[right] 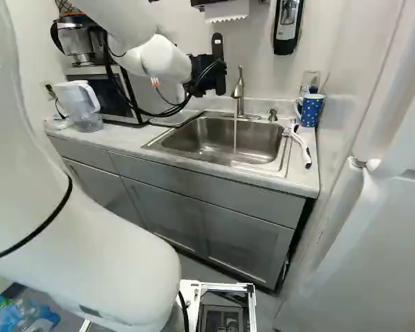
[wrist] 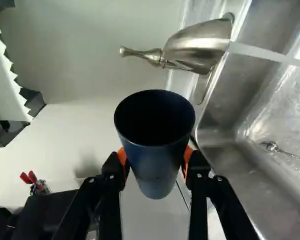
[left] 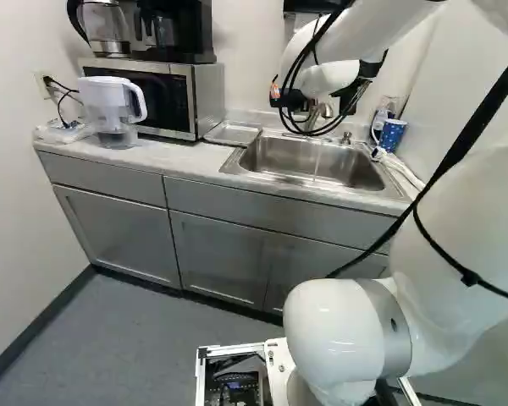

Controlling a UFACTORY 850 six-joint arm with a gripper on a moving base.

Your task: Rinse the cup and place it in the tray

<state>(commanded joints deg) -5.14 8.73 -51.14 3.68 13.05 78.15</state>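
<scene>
We see the gripper (right: 209, 75) closed on the dark blue cup (wrist: 157, 172), its fingers parted by the cup's width and the orange pads (wrist: 187, 159) against opposite sides. In the wrist view, we find the cup's mouth facing the camera, apart from the water (right: 235, 138) running from the faucet (right: 239, 93) into the sink (right: 214, 142); we note the metal tray (left: 233, 133) beside the sink in the left base view.

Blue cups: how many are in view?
2: a dark blue cup in the gripper, and a dotted blue mug right of the sink in the right base view.
</scene>
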